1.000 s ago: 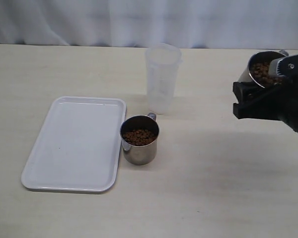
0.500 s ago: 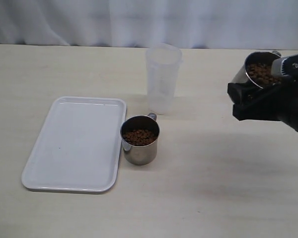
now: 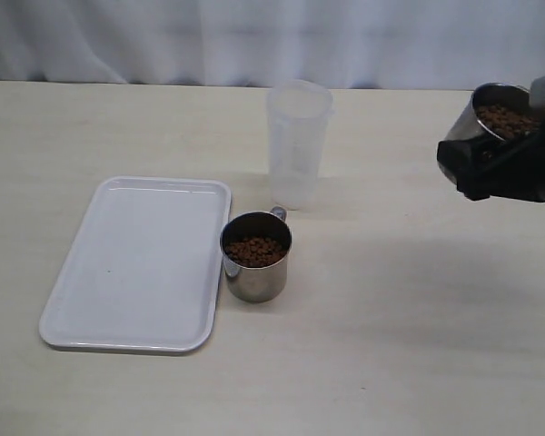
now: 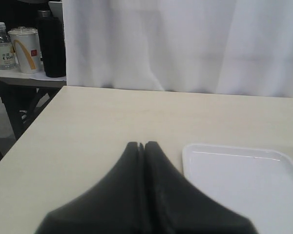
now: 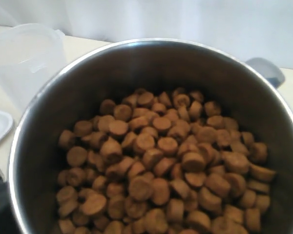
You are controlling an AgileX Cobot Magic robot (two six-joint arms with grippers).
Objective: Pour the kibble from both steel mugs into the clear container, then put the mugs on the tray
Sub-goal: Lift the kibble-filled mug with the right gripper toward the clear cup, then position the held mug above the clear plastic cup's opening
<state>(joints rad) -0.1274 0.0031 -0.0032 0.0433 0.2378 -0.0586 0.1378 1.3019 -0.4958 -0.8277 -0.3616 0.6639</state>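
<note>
At far right, above the bench (image 3: 391, 318), right gripper (image 3: 492, 165) clamps a tilted shiny steel mug (image 3: 465, 130) full of dark-brown kibble pellets (image 5: 156, 165). Second steel mug (image 3: 255, 277), also full, stands just beside the white rectangular plastic tray (image 3: 136, 263), near the tall clear plastic container (image 3: 298, 145). Left gripper (image 4: 141, 146) fully closed, empty.

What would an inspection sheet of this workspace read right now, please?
Surface: pale table, no spills seen.
Job's things: raised steel mug tilted, full of kibble; standing steel mug, also filled, beside the tray; clear container upright, apparently empty.
Clutter: nothing seen.
Grippers: right gripper grasps the raised steel mug; left gripper fingers shut, empty.
Cables: nothing seen.
Surroundings: white curtain; bottle, cup and dark flask on a side table.
</note>
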